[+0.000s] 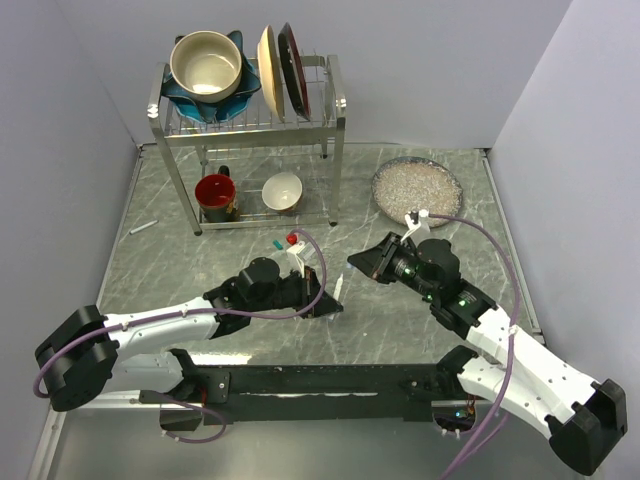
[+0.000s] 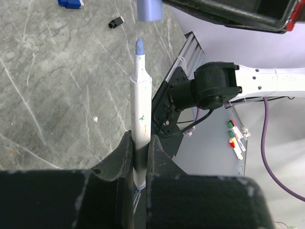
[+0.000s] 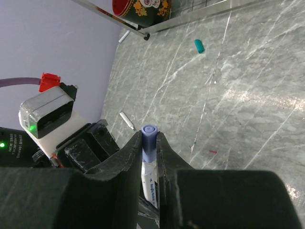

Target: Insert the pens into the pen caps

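Observation:
My left gripper (image 2: 139,143) is shut on a white pen (image 2: 141,102), whose blue tip points up at a blue pen cap (image 2: 148,9) a short gap away. That blue cap (image 3: 149,131) sits clamped in my right gripper (image 3: 149,143), and a white printed barrel shows in the gap below it. From above, the two grippers meet mid-table, the left (image 1: 325,300) holding the pen (image 1: 340,287) and the right (image 1: 365,262) just beyond it. On the table lie a teal cap (image 3: 198,46), a black cap (image 2: 116,22), one loose pen (image 3: 127,120) and another pen (image 1: 143,227) at the far left.
A metal dish rack (image 1: 335,110) with bowls and plates stands at the back. A red mug (image 1: 215,192) and a white bowl (image 1: 283,190) sit under it. A round speckled plate (image 1: 417,185) lies at the back right. Walls close in both sides.

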